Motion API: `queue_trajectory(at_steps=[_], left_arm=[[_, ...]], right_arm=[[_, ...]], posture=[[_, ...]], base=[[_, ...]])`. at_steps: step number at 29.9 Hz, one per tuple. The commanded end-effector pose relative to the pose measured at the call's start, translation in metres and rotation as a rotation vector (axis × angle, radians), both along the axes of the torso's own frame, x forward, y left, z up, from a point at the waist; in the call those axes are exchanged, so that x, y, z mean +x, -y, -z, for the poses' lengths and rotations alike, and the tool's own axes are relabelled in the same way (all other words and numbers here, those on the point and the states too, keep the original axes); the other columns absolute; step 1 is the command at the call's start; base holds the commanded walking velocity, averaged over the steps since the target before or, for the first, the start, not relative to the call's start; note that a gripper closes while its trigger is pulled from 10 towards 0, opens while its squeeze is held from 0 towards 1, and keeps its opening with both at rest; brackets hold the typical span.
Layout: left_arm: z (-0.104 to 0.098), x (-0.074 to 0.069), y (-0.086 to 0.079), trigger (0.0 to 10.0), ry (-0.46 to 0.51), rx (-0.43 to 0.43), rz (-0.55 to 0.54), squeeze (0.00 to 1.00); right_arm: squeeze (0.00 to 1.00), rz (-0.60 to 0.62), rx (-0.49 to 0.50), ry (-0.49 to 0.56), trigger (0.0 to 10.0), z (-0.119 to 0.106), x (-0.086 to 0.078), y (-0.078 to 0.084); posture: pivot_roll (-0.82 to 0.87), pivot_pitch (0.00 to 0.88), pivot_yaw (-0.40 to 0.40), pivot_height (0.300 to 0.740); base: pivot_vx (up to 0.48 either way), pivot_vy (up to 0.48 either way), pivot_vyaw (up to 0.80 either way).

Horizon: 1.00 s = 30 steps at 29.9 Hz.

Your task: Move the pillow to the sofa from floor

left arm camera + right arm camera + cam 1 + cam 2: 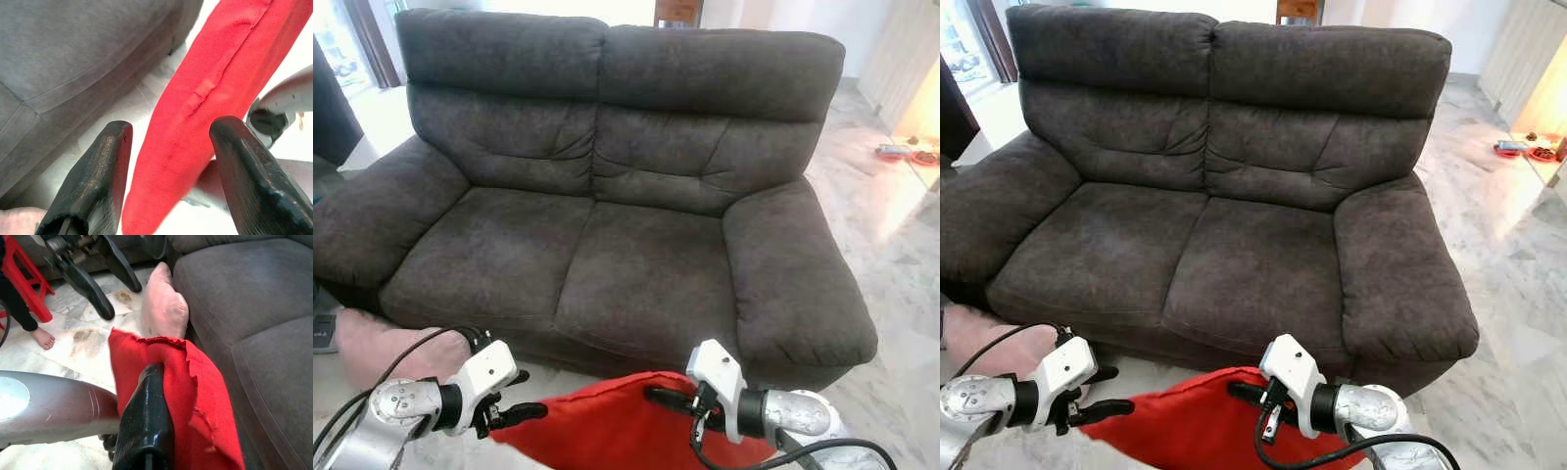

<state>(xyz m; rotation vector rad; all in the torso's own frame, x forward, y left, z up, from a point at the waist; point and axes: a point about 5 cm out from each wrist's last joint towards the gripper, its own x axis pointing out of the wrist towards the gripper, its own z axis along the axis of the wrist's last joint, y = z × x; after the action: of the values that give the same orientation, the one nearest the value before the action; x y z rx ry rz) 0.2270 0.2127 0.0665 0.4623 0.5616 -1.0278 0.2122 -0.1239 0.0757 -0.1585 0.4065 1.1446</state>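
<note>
A red pillow (pixel 607 426) hangs low in front of the dark grey sofa (pixel 607 245), held up between my two arms. My right gripper (pixel 663 397) is shut on the pillow's upper right edge; one black finger (pixel 146 416) lies on top of the red cloth and the other is hidden under it. My left gripper (pixel 514 406) is at the pillow's left corner. Its fingers (pixel 105 166) stand wide apart with the red pillow (pixel 195 112) running between them, not pinched. Both sofa seat cushions are bare.
A pale pink pillow (pixel 382 343) lies on the floor against the sofa's left front corner. A person's bare foot (pixel 41 338) and a red stool (pixel 19 274) are on the tiled floor behind my left arm. Marble floor runs along the sofa's right side (pixel 901 274).
</note>
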Motion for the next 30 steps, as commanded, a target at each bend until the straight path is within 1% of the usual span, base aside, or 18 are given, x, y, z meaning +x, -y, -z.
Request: queue_trajectory(at_steps=[1,5,9,13,14,16,18,23,24,26,27,28,30], left_arm=[[0.001,0.001,0.003,10.0,-0.001,0.013,0.036,0.0],[0.004,0.0,0.009,10.0,-0.012,0.006,0.085,0.0],[0.005,0.001,0.012,10.0,-0.01,0.016,0.113,0.0],[0.007,0.004,0.012,10.0,0.029,0.07,0.149,0.0],[0.007,0.004,0.012,10.0,0.029,0.07,0.149,0.0],[0.011,0.006,0.009,10.0,0.056,0.128,0.177,0.0],[0.012,0.008,0.008,10.0,0.069,0.146,0.178,0.0],[0.01,0.013,0.01,10.0,0.105,0.127,0.164,0.0],[0.009,0.015,0.011,10.0,0.125,0.126,0.167,0.0],[0.009,0.017,0.012,10.0,0.128,0.105,0.159,0.0],[0.008,0.018,0.012,10.0,0.127,0.095,0.159,0.9],[0.007,0.018,0.012,10.0,0.123,0.086,0.16,1.0],[0.007,0.019,0.012,10.0,0.123,0.075,0.159,1.0]], right_arm=[[0.0,-0.058,0.074,0.09,10.0,-0.024,0.003,-0.01],[0.0,-0.096,0.077,0.082,10.0,-0.027,0.0,-0.014],[0.0,-0.111,0.076,0.083,10.0,-0.028,-0.001,-0.016],[0.0,-0.117,0.083,0.088,10.0,-0.03,0.0,-0.019],[0.0,-0.117,0.083,0.088,10.0,-0.03,0.0,-0.019],[0.0,-0.128,0.088,0.088,10.0,-0.032,-0.001,-0.022],[0.0,-0.132,0.088,0.087,10.0,-0.032,-0.002,-0.022],[0.0,-0.136,0.089,0.088,10.0,-0.032,-0.003,-0.022],[0.0,-0.136,0.089,0.087,10.0,-0.032,-0.002,-0.023],[0.0,-0.136,0.088,0.088,10.0,-0.032,-0.002,-0.023],[0.0,-0.136,0.088,0.088,10.0,-0.032,-0.002,-0.023],[0.0,-0.136,0.088,0.088,10.0,-0.032,-0.002,-0.023],[0.0,-0.137,0.089,0.087,10.0,-0.033,-0.002,-0.023]], posture=[[0.11,0.0,-0.036,0.74],[0.1,0.0,-0.04,0.74],[0.1,0.0,-0.041,0.74],[0.1,0.0,-0.039,0.74],[0.1,0.0,-0.039,0.74],[0.1,0.0,-0.038,0.74],[0.1,0.0,-0.037,0.74],[0.1,0.0,-0.038,0.74],[0.1,0.0,-0.037,0.74],[0.1,0.0,-0.037,0.74],[0.1,0.0,-0.037,0.74],[0.1,0.0,-0.036,0.74],[0.1,0.0,-0.036,0.74]], base=[[0.0,0.0,0.0],[0.0,0.0,0.0],[0.0,0.0,0.0],[0.0,0.0,0.0],[0.0,0.0,0.0],[0.0,0.0,0.0],[0.0,0.0,0.0],[0.0,0.0,0.0],[0.0,0.0,0.0],[0.0,0.0,0.0],[0.0,0.0,0.0],[0.0,0.0,0.0],[0.0,0.0,0.0]])
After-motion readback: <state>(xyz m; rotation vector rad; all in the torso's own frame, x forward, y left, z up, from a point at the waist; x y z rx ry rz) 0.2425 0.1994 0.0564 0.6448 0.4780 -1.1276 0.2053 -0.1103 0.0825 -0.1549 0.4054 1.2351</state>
